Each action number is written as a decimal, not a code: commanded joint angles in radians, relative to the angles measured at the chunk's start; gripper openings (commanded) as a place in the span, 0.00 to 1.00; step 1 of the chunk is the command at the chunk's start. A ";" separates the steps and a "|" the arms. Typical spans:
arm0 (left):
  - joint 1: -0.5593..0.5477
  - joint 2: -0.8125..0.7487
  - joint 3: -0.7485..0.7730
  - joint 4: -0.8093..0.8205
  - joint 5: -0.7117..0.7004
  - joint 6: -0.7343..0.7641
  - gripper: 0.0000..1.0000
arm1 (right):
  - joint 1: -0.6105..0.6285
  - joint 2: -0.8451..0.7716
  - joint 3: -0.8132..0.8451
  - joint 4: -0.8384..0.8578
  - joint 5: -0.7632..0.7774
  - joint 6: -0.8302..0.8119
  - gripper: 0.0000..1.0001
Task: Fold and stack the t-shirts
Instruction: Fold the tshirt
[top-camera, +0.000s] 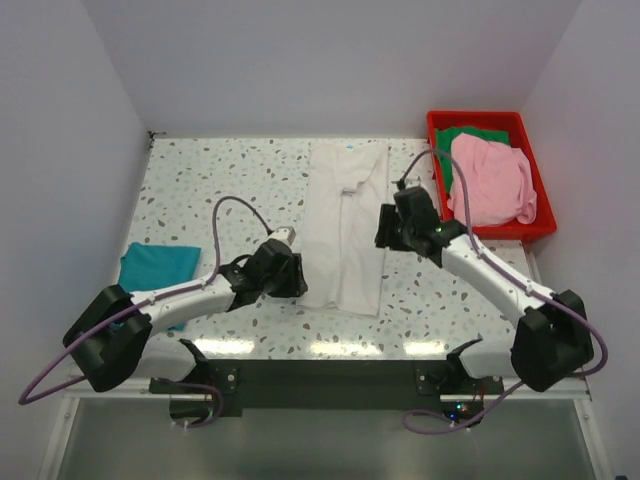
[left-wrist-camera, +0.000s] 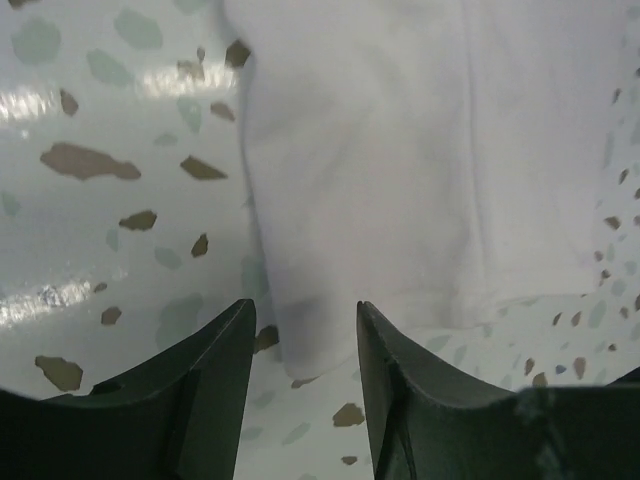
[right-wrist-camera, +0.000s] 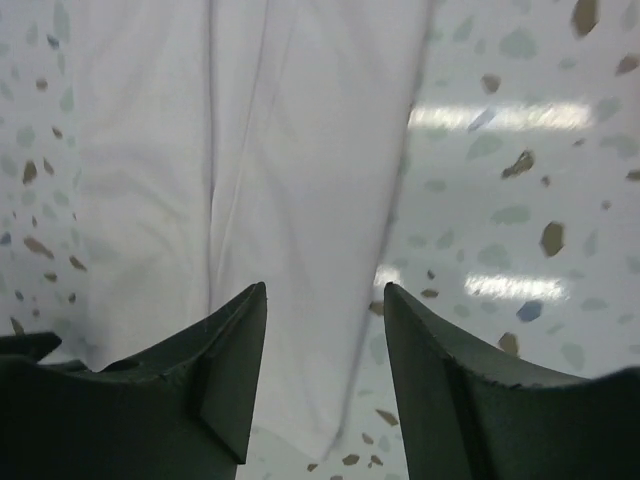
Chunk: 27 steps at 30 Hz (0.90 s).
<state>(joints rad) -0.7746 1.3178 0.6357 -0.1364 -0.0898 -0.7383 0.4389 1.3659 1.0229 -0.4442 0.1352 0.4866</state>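
Off-white t-shirt (top-camera: 345, 225) lies flat between left gripper (top-camera: 285, 272) and right gripper (top-camera: 400, 228). Open table (top-camera: 220, 175) ahead and outboard of the left gripper. Red bin (top-camera: 478, 116) obstructs beyond the right gripper's outer side.

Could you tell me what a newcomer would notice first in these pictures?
A white tee lies folded into a long strip mid-table, with the left pincer and right pincer open at its edges. A red bin at the far right holds a pink tee over a green tee.
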 joint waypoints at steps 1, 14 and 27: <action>-0.005 -0.043 -0.082 0.015 0.106 0.008 0.51 | 0.092 -0.130 -0.195 0.018 -0.020 0.124 0.53; -0.026 -0.045 -0.185 0.083 0.102 -0.056 0.53 | 0.271 -0.312 -0.483 0.015 -0.046 0.308 0.53; -0.055 -0.132 -0.232 0.153 0.058 -0.092 0.57 | 0.313 -0.312 -0.564 0.101 -0.062 0.372 0.53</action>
<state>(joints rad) -0.8261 1.2102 0.4103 -0.0105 0.0048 -0.8124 0.7418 1.0439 0.4648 -0.4210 0.0834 0.8238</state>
